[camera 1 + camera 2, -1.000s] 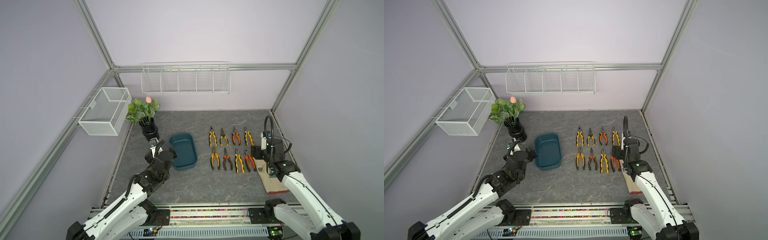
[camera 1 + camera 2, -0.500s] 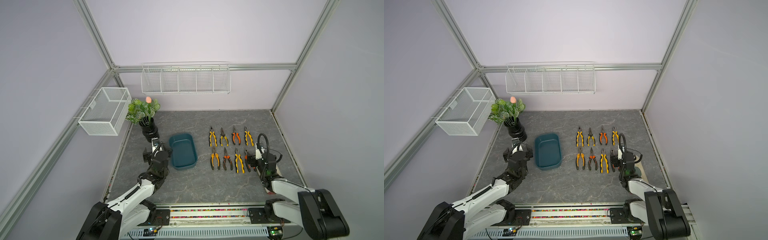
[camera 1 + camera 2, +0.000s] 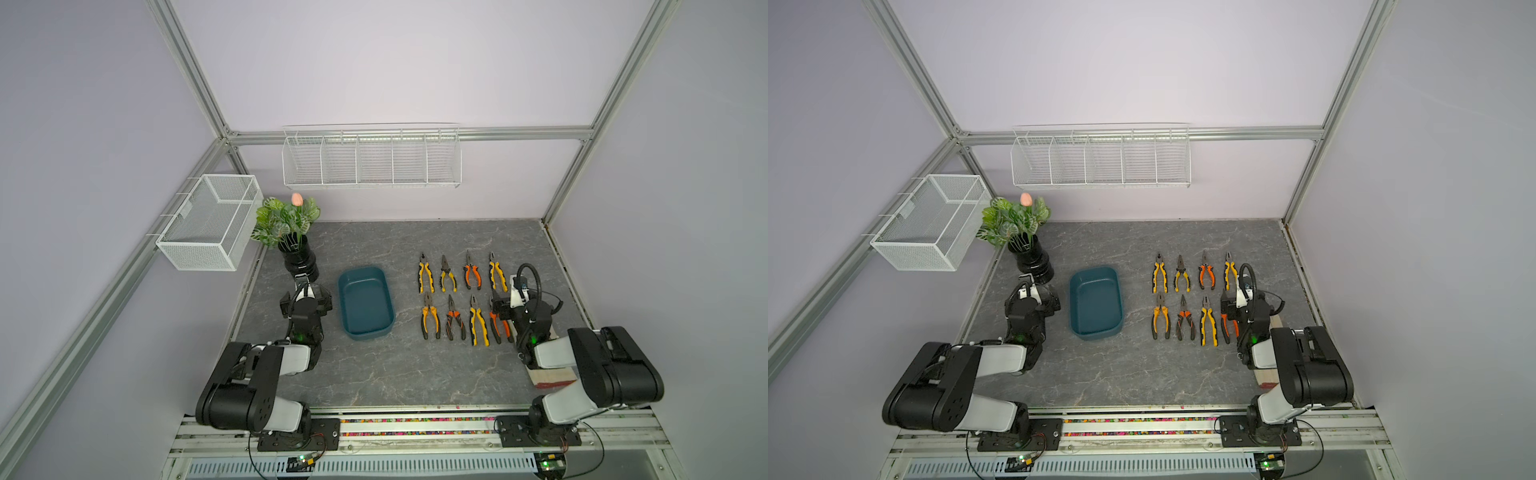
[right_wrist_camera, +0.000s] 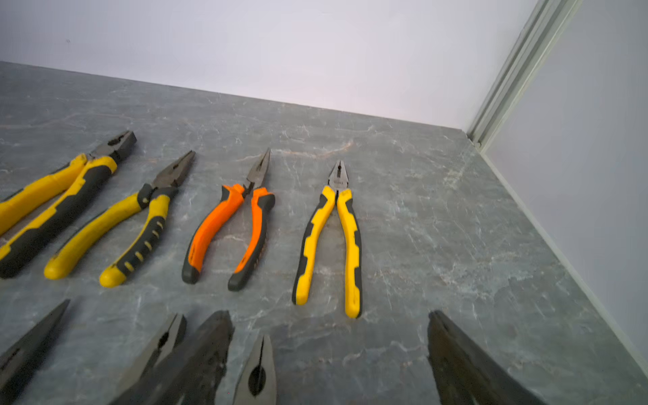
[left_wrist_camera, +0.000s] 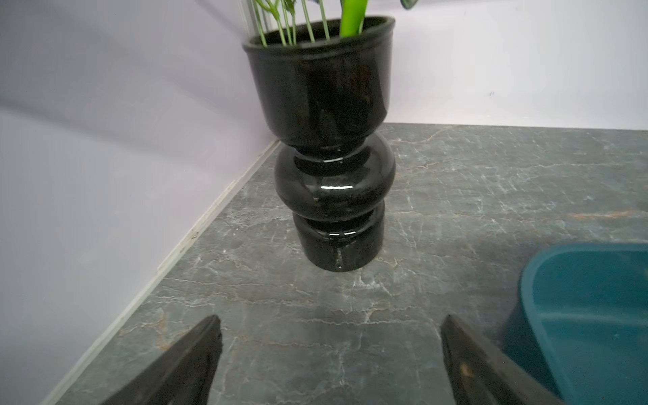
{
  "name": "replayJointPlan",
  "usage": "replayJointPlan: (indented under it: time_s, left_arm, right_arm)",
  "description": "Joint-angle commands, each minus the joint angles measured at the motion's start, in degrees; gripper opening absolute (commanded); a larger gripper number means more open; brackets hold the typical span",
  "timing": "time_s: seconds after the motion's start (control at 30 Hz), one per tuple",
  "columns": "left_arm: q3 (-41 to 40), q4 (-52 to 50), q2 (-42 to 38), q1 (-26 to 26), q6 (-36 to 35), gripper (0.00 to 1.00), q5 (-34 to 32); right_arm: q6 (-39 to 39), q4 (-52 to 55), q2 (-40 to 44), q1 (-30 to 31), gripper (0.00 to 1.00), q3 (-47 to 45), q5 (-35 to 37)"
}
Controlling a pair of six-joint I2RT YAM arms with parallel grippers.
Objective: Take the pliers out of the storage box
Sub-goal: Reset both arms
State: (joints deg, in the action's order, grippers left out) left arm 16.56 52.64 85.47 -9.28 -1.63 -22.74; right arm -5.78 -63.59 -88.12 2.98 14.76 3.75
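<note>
Looking into the storage box (image 3: 365, 303), we saw nothing inside. All eight pliers (image 3: 424, 267) lay on the desk (image 3: 374, 374) in two neat rows to its right. We thought the job was about done, so the best move was to pull both arms back gently and not bump the rows. Our left claw (image 5: 329, 322) was wide open and empty, near the black vase (image 5: 333, 182). Our right claw (image 4: 329, 315) was wide open too, holding nothing, just over the near row's right end.

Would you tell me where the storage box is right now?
In both top views, the storage box sits left of centre on the table, between the black vase and the pliers.
</note>
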Motion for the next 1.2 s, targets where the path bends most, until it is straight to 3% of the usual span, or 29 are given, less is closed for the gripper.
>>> replayJointPlan:
  time_s: [0.0,0.1,1.17]
  left_arm:
    - [3.74,0.17,1.6,1.94,-1.07,0.99,7.66]
    - [6.88,-6.69,0.97,5.05,0.64,0.99,13.65]
    - [7.06,-7.11,0.92,5.07,0.85,0.99,13.34]
  right_arm:
    - [0.06,3.28,0.23,-0.76,0.89,1.77,-0.67]
    - [3.03,12.19,0.4,-1.28,0.89,6.06,4.28]
    - [4.11,13.31,0.15,-2.92,0.89,6.86,1.88]
